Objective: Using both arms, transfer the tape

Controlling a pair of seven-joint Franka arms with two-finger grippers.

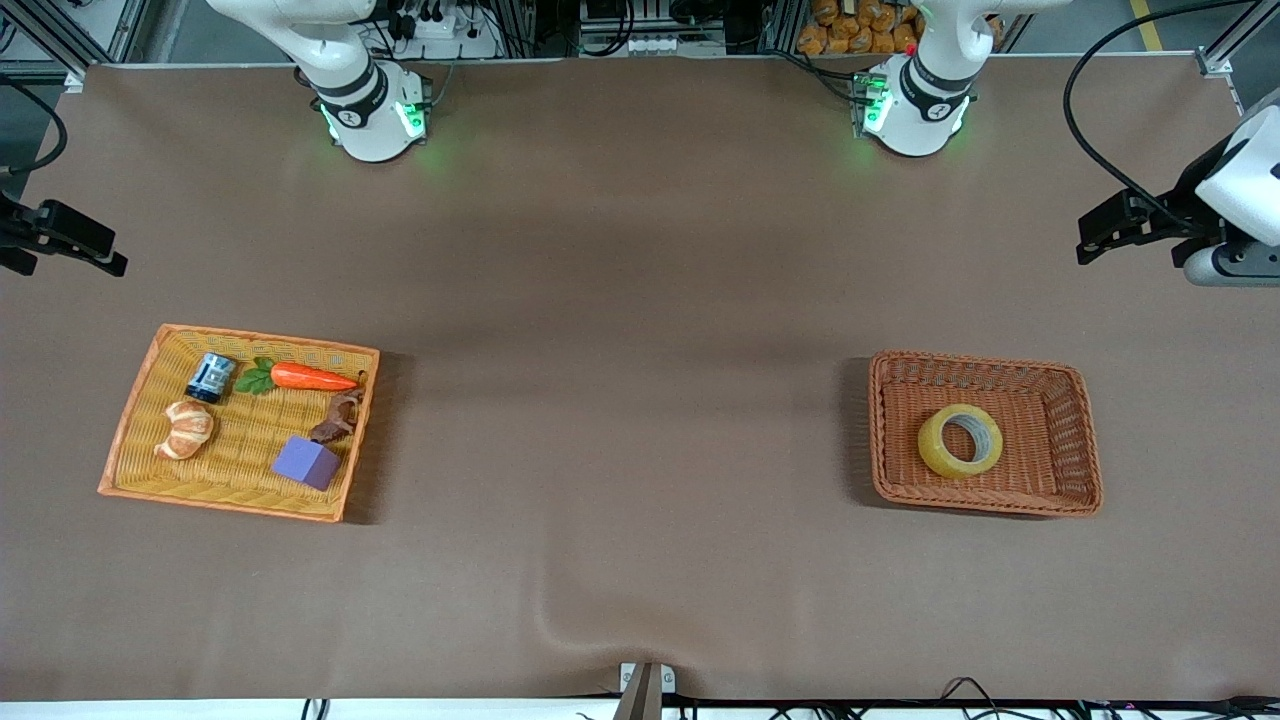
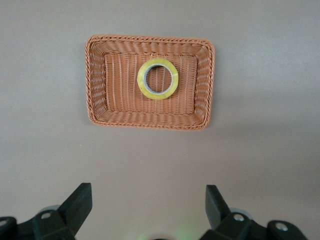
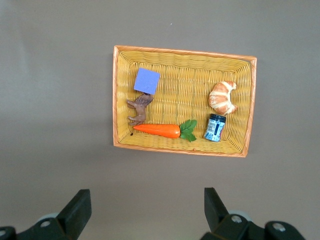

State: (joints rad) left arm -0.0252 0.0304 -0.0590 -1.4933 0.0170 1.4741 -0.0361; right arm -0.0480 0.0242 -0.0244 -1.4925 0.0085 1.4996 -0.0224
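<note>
tape (image 1: 961, 441): lying flat in brown wicker basket (image 1: 1070, 400), toward left arm's end of desk (image 1: 620, 400); nothing touching it
left end effector (image 2: 149, 205): fingers wide apart, empty, up in the air over bare desk near brown basket, well clear of tape; arm waiting
right end effector (image 3: 148, 204): fingers wide apart, empty, up over bare desk near yellow basket (image 1: 145, 400); arm waiting
yellow basket: toward right arm's end of desk; holds croissant (image 1: 186, 429), blue can (image 1: 211, 377), carrot (image 1: 310, 377), brown animal figure (image 1: 338, 420), purple cube (image 1: 306, 462)
cube vs figure: cube just beside figure, nearer front cam
baskets: well apart, bare desk between
</note>
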